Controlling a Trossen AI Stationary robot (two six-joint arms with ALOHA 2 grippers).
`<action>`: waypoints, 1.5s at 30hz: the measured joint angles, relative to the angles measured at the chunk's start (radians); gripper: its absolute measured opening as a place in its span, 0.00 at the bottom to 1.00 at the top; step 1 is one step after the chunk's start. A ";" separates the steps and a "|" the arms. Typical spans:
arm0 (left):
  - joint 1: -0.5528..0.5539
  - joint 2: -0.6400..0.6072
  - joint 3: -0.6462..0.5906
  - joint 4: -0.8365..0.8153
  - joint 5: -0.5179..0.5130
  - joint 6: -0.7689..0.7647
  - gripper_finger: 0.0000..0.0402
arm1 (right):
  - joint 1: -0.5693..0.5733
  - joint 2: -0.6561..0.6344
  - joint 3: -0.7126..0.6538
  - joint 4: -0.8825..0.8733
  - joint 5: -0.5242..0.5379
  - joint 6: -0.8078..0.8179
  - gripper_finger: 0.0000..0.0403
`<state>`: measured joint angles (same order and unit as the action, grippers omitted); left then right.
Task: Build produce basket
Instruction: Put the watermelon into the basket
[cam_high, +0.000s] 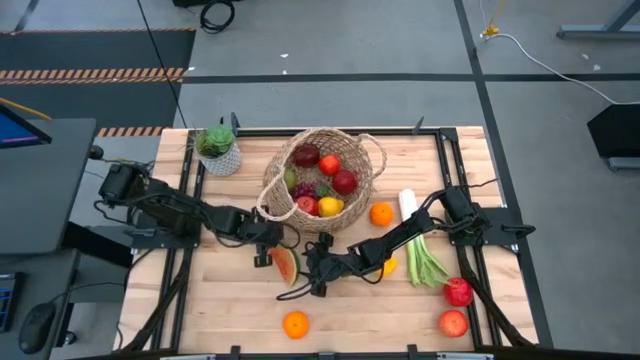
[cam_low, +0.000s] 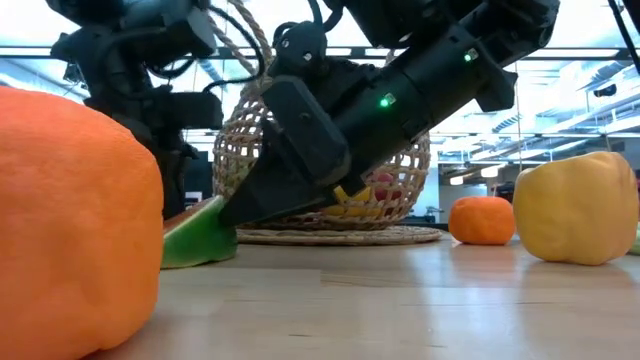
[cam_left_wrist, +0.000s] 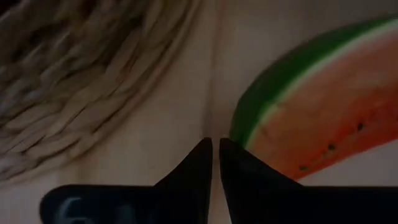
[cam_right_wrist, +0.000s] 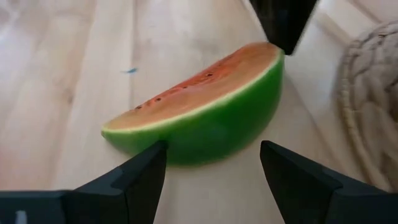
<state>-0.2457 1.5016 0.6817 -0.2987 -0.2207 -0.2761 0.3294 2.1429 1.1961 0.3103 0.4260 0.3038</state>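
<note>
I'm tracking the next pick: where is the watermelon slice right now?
In the high view the watermelon slice lies on the table just in front of the basket, between the shut left gripper and the open right gripper.

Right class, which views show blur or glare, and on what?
Low view: the near orange fills the left side, soft and out of focus; bright windows behind leave the arms backlit. Left wrist view: the basket weave is blurred, and the watermelon slice is soft too. Right wrist view: the slice is sharp between the open right gripper. High view: evenly lit.
</note>
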 joint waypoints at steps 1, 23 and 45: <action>-0.013 0.003 -0.002 0.014 -0.002 -0.004 0.10 | 0.001 0.000 0.000 0.000 -0.010 0.000 0.66; -0.205 -0.045 0.149 -0.216 0.011 -0.104 0.08 | 0.001 -0.002 0.000 0.007 -0.203 0.068 0.66; -0.414 0.094 0.162 -0.161 -0.040 -0.249 0.06 | -0.031 -0.003 0.000 0.067 -0.298 0.270 0.66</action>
<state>-0.6601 1.5959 0.8436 -0.4597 -0.2611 -0.5248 0.2981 2.1395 1.1957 0.3775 0.1280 0.5743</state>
